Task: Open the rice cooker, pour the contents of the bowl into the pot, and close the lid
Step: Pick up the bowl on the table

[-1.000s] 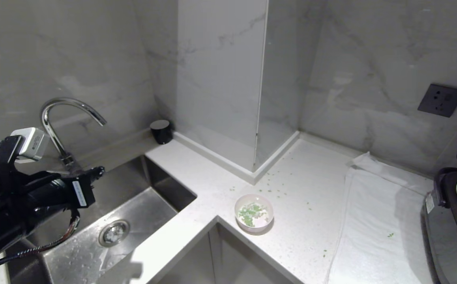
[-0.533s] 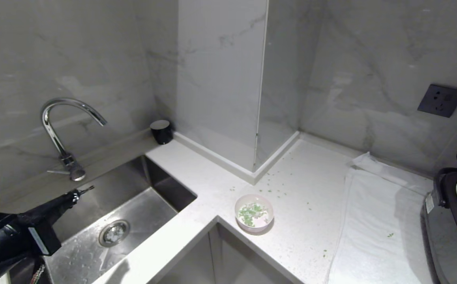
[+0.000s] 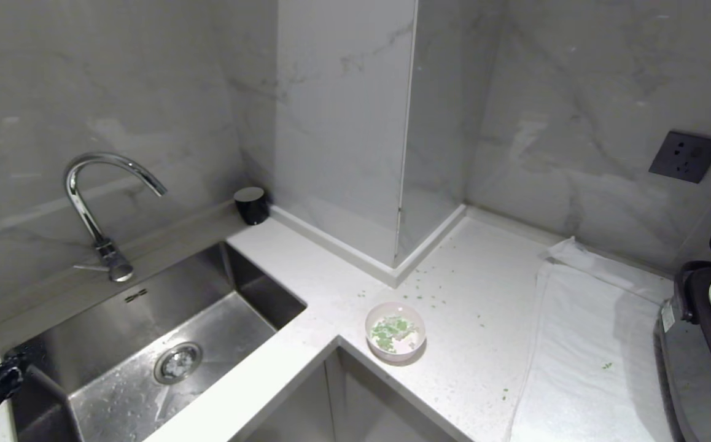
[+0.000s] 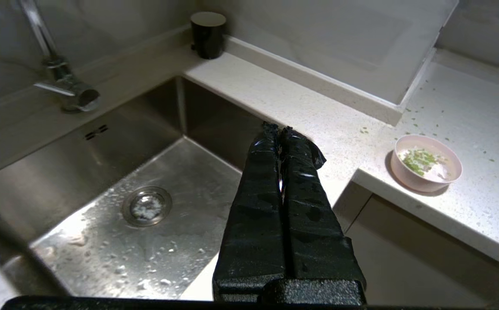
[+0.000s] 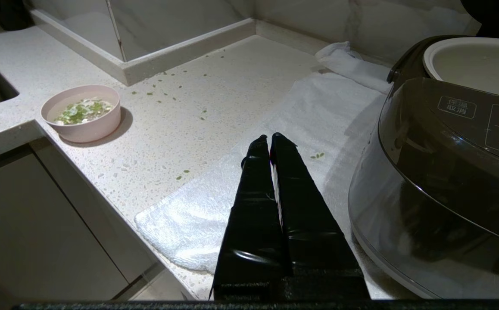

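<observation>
Head view: the small pink round bowl [image 3: 395, 332] is seen upright, mouth upward; the dark brown rice cooker [image 3: 708, 344] is cut off. Both the left gripper [image 4: 279, 129] and right gripper [image 5: 271, 138] are pressed together, empty.

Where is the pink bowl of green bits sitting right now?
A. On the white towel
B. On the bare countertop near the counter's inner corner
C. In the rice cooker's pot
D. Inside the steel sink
B: the pink bowl stands on the speckled countertop, between the sink and the white towel, still holding its green bits.
</observation>
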`<state>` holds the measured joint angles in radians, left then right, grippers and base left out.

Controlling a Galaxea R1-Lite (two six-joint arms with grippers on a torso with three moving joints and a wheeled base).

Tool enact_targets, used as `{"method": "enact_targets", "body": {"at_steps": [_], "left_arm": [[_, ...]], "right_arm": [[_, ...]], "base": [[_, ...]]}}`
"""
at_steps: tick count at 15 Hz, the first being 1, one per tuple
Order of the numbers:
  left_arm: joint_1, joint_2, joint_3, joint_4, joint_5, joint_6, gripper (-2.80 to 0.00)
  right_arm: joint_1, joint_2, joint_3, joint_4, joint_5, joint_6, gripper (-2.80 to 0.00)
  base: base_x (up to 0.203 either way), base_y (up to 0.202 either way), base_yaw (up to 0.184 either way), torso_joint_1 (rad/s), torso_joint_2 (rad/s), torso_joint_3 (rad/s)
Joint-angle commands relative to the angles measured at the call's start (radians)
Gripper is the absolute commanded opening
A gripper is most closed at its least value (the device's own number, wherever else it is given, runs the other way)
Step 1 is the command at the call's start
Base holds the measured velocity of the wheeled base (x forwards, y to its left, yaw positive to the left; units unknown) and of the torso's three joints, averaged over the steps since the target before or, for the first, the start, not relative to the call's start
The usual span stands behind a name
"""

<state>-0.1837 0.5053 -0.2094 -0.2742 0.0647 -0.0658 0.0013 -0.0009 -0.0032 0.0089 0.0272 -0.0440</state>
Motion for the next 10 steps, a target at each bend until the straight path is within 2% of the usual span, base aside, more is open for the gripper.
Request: {"method": "enact_targets", "body": {"at_steps": [1,2,3,5,7,10], "left_arm": [[0.035,-0.215,-0.065,0.222,0.04,0.019,-2.8],[0.044,-0.225,-0.085,0.257,0.124,0.032,-2.8],[0.061,-0.225,-0.097,0.262,0.166,0.055,-2.8],[0.15,-0.224,-0.122,0.265,0.165,0.078,-2.8],[0.246,-0.239,-0.122,0.264,0.12,0.117,-2.8],[0.233,-0.264,-0.025,0.23,0.066,0.125,-2.8]], "right_arm": [[0.0,-0.001,0.0,0.0,0.0,-0.001,-2.8],[0.0,-0.001,0.0,0.0,0.0,0.001,-2.8],[0.0,-0.001,0.0,0.0,0.0,0.001,-2.8],[0.0,-0.001,0.0,0.0,0.0,-0.001,-2.8],[0.0,-0.001,0.0,0.0,0.0,0.0,-2.8],[0.0,-0.001,0.0,0.0,0.0,-0.001,-2.8]], "base": [[0.0,0.0,0.0,0.0,0.0,0.0],[0.0,0.0,0.0,0.0,0.0,0.0],[0.0,0.0,0.0,0.0,0.0,0.0],[0.0,0.0,0.0,0.0,0.0,0.0],[0.0,0.0,0.0,0.0,0.0,0.0],[0.0,0.0,0.0,0.0,0.0,0.0]]}}
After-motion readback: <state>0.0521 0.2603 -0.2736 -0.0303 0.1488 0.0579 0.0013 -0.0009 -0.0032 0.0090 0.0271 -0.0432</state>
